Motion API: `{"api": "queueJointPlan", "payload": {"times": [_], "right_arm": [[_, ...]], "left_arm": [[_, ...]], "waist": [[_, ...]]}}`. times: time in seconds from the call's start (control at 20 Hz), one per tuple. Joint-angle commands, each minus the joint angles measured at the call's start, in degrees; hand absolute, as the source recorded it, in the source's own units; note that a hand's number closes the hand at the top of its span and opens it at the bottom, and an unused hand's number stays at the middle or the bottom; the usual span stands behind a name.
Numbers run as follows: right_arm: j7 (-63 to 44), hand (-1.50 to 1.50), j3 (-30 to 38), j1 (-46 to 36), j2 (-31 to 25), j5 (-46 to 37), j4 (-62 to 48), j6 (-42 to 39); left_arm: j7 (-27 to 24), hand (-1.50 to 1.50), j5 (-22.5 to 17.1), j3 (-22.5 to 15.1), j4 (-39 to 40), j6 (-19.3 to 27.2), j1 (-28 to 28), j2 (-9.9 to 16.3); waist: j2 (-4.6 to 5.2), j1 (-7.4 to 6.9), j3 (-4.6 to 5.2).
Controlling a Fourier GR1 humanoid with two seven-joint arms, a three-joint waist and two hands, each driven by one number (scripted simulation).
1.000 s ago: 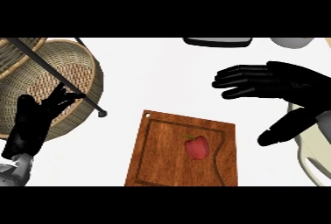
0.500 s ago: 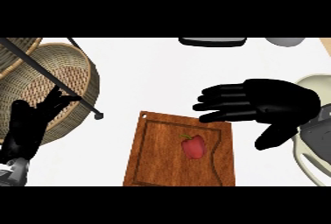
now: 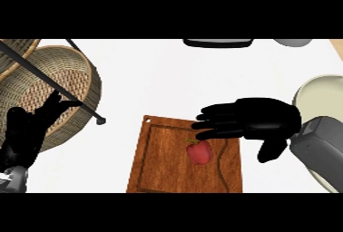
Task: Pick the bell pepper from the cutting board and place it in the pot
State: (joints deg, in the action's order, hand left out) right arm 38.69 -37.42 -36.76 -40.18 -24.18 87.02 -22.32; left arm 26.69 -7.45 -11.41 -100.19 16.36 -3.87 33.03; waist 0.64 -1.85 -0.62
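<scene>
- The small red bell pepper with a green stem (image 3: 199, 152) lies near the middle of the brown wooden cutting board (image 3: 155, 170), at about 6 o'clock in the view, not held by anything.
- The black right hand (image 3: 258, 123) hangs just above the board's far right edge, at 1 o'clock from the pepper; its fingers are straight and slightly spread, pointing toward 9 o'clock, thumb hanging toward 6 o'clock, and they pinch nothing.
- Risk: the fingertips are nearly over the stem end, so a descent from here could press the pepper flat or knock it toward 7 o'clock instead of enclosing it.
- Risk: the pepper looks rounded, so I judge it may roll on the smooth board if only one side is touched.
- The black left hand (image 3: 26, 131) shows at 9 o'clock, fingers up and relaxed, resting over the woven wicker basket (image 3: 64, 72).
- Which vessel is the pot is uncertain: a dark rim (image 3: 219, 42) sits at 12 o'clock and a pale round vessel (image 3: 320, 97) at 3 o'clock, partly behind the grey right forearm (image 3: 323, 149); carrying to the wrong one is possible.
</scene>
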Motion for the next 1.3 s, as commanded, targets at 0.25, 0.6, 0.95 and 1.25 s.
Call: {"api": "queueJointPlan", "payload": {"times": [0.25, 0.6, 0.95, 1.25], "right_arm": [[1.28, -1.50, -3.93, -0.58, 6.18, -4.90, -1.95, 3.37], [0.20, -1.50, -5.01, 1.40, 9.06, -9.79, -6.22, 8.51], [-3.63, -1.50, -6.87, 0.34, 16.84, -15.34, -13.00, 10.12], [0.88, -1.50, -5.21, 2.08, 19.09, -19.08, -16.48, 12.06]], "left_arm": [[-15.19, 0.00, -5.63, 5.45, -0.97, 2.96, -6.60, -12.03], [-16.93, 0.00, -6.03, 6.95, -1.99, 0.71, -3.85, -13.15], [-23.99, 0.00, -4.39, 7.63, 6.88, -0.56, -8.83, -16.19], [-22.36, 0.00, -7.14, 11.68, 9.67, -4.45, -12.02, -14.64]], "waist": [[-0.11, 2.11, 0.91], [-0.32, 2.18, 0.77], [-0.22, 2.08, 0.67], [-0.51, 1.94, 0.62]]}}
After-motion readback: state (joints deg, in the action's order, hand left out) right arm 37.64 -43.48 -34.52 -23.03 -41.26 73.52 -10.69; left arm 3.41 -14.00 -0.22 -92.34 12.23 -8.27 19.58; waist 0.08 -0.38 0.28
